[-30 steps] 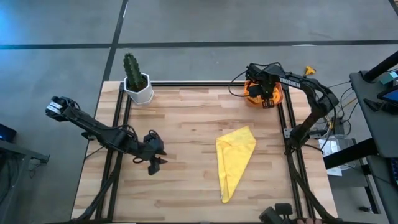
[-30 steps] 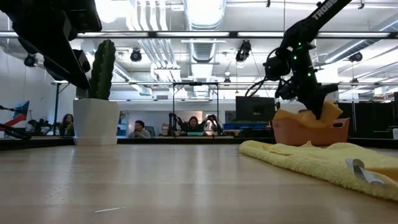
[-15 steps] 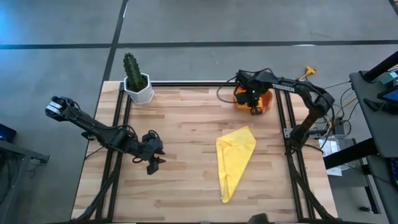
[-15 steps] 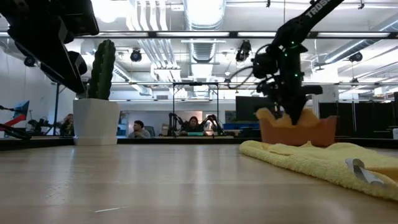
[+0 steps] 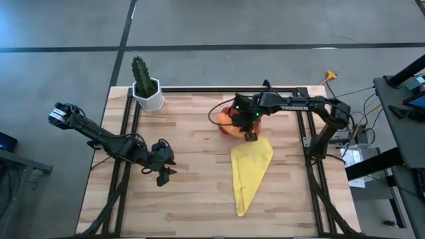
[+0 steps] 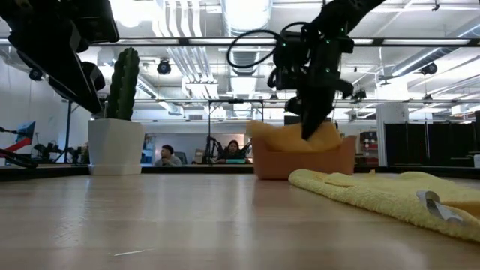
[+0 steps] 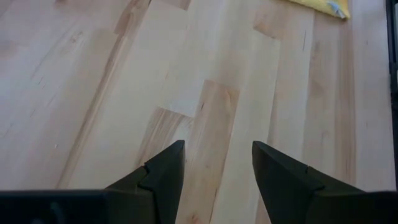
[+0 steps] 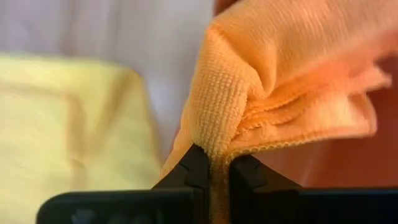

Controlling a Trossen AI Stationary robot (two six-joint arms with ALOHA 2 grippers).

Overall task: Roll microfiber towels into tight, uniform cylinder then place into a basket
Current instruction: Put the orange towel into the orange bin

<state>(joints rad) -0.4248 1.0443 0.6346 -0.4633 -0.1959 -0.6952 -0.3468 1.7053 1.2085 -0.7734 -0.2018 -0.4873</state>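
Observation:
The orange towel (image 8: 280, 74) sits bunched in the salmon-red basket (image 6: 304, 161), which stands at the far middle of the table, just beyond the yellow towel's wide end. My right gripper (image 5: 250, 135) is over the basket's near side, shut on the orange towel (image 6: 285, 139). The yellow towel (image 5: 251, 166) lies flat on the table, folded into a long narrow wedge. My left gripper (image 5: 165, 178) hangs open above bare wood at the left, with nothing between its fingers (image 7: 168, 168). My right gripper pinches a bunched fold of the orange towel (image 8: 214, 146) between its two fingers, several layers thick. The fingers come steeply from above. The rest of the towel lies in the basket (image 8: 348, 168). Whether a finger also has the basket's wall, I cannot tell.
A white pot with a green cactus (image 5: 145, 85) stands at the far left corner. Black frame rails (image 5: 305, 133) run along the table's edges. Bare wood lies between the left gripper and the yellow towel. People sit in the room beyond the far edge (image 6: 169, 156).
My right gripper has gone from the far right corner toward the table's left and a little nearer, turning as it went. The basket with the orange towel has come along and now stands by the yellow towel's wide end.

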